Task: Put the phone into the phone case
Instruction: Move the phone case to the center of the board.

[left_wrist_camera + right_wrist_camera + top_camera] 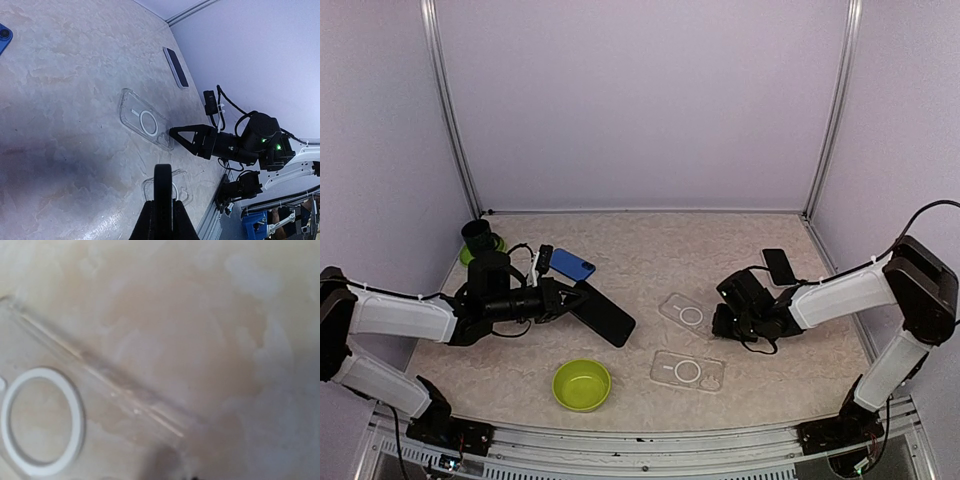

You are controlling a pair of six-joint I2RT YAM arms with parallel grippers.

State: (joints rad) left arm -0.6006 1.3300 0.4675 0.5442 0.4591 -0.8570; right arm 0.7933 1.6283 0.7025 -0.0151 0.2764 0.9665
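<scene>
- The black phone (612,322) is gripped at one end by the left gripper (578,297), whose fingers are clamped tight on it. It sticks out toward 4 o'clock, and the left wrist view sees it edge-on.
- The clear phone case (682,312), with a white ring, lies flat on the table (740,235) at 3 o'clock of the phone, well apart from it.
- The right gripper (174,133) has its tips at that case's 3 o'clock edge. I cannot tell how wide its fingers stand.
- A second clear case (687,371) lies at 6 o'clock of the first.
- A blue phone (573,264) lies at 11 o'clock of the held phone.
- A dark phone (779,266) lies at 2 o'clock of the first case.
- A green bowl (582,385) stands at 7 o'clock of the held phone.
- A dark cup (477,235) sits on a green saucer (467,256) at 10 o'clock.
</scene>
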